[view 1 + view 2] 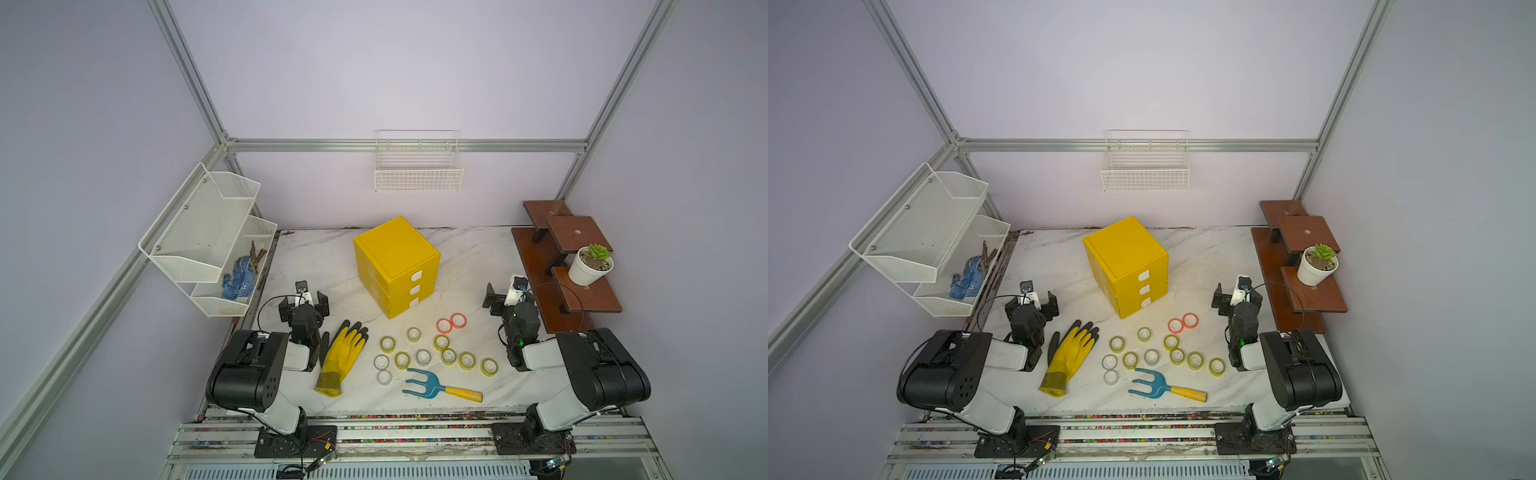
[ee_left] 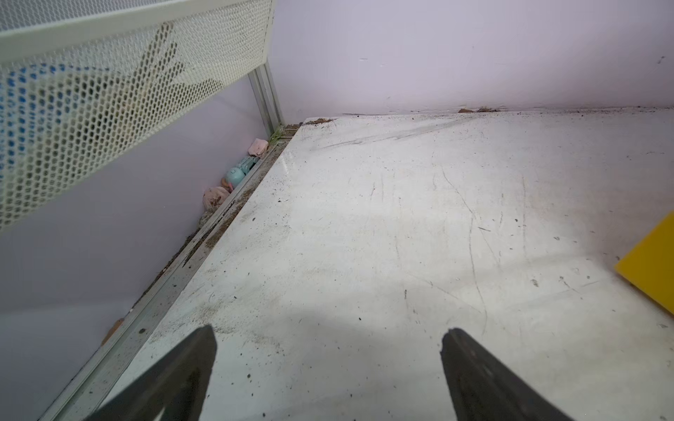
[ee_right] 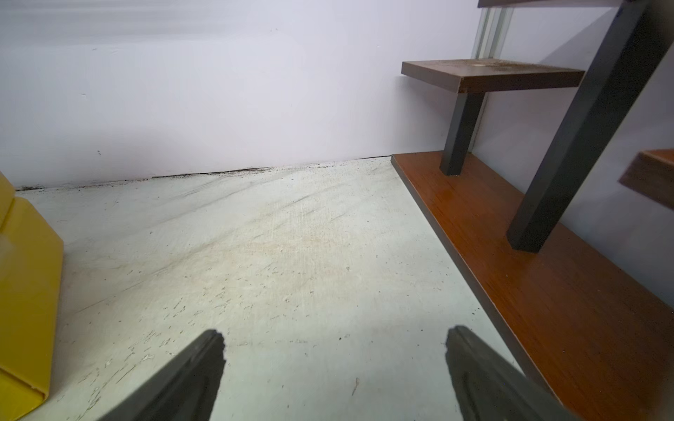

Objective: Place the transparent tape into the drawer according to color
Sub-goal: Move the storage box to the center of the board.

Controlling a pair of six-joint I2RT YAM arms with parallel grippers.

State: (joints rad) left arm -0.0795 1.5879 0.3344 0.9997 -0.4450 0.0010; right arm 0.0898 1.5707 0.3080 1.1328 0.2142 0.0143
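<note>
Your black left gripper and right gripper hold jaws wide apart, empty; small see-through tape rolls lie near the closed yellow three-drawer box

Left arm, lower left, and right arm, lower right: glossy black joint housings, white link shells, thin black cable loops, green lights. On left gripper and right gripper: dark tapered fingers.

A yellow glove is lying flat on the marble table. A blue garden fork (yellow-handled) is resting nearby, and a potted succulent is sitting on the brown stepped shelf.
</note>
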